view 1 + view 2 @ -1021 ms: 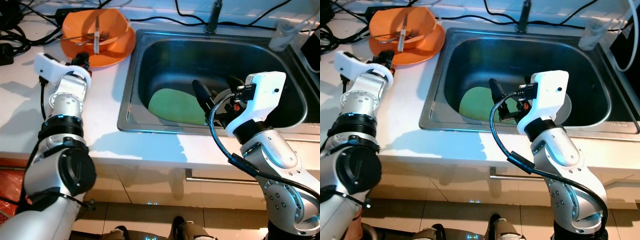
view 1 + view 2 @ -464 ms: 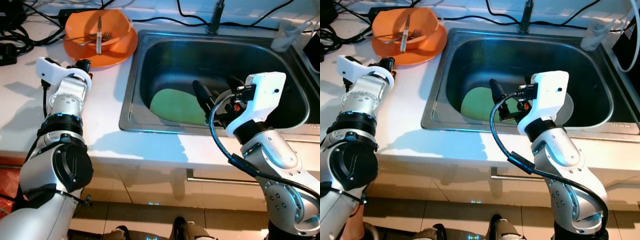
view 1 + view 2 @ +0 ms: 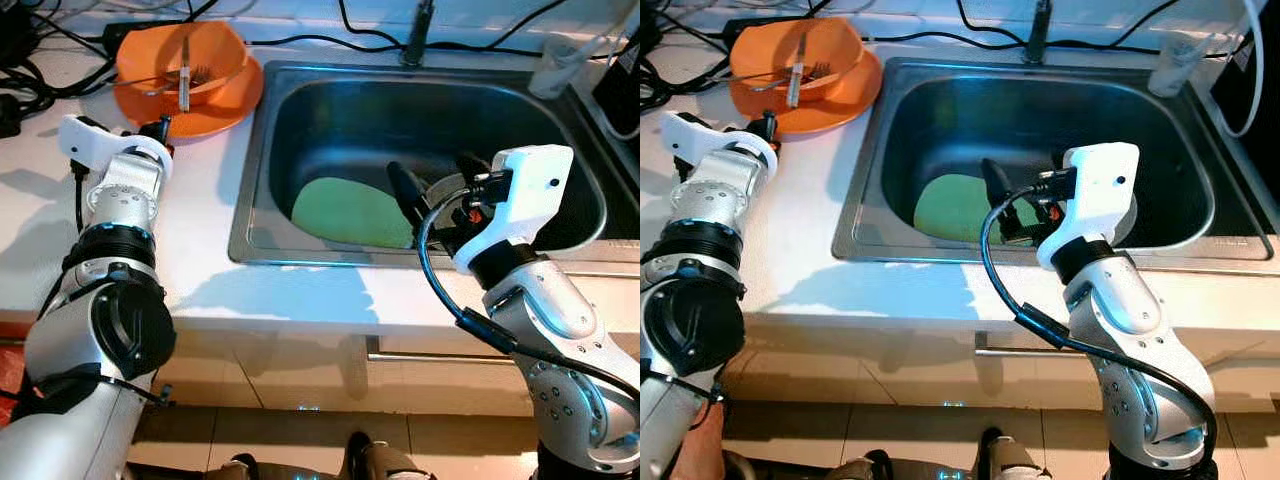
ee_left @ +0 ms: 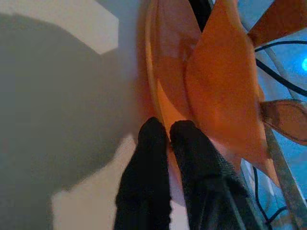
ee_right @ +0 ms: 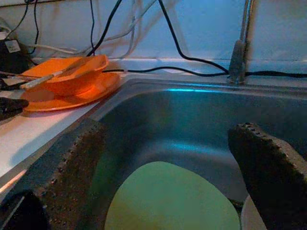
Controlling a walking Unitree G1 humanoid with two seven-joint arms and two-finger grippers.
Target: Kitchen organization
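**Dishes still unsorted: one arm at the orange plate, the other poised above the sink**

From where I stand, little of the tidying looks finished. On the counter, near its back edge and just off the sink's back left corner, an orange bowl (image 3: 183, 60) sits on an orange plate (image 3: 225, 105), with a fork and another utensil (image 3: 184, 72) lying in the bowl. Down in the sink (image 3: 262, 170) a green plate (image 3: 350, 212) lies flat on the bottom toward the front edge, and a white dish (image 3: 1128, 215) peeks out beside it, mostly hidden behind the right arm. A clear cup (image 3: 556, 68) stands at the sink's back right corner. Nothing has been lifted out or put away as far as I can see, so I'd judge the job to be at an early stage.

The left gripper (image 4: 163, 132) reaches along the counter to the plate's front edge. Its two fingers are nearly together at that rim, but I cannot tell whether the rim is pinched between them or they merely touch it.

The right gripper (image 5: 168, 148) hangs over the sink above its front edge, fingers spread wide with nothing between them. The green plate lies just beyond and below the fingertips, roughly centred in the gap, not yet touched.
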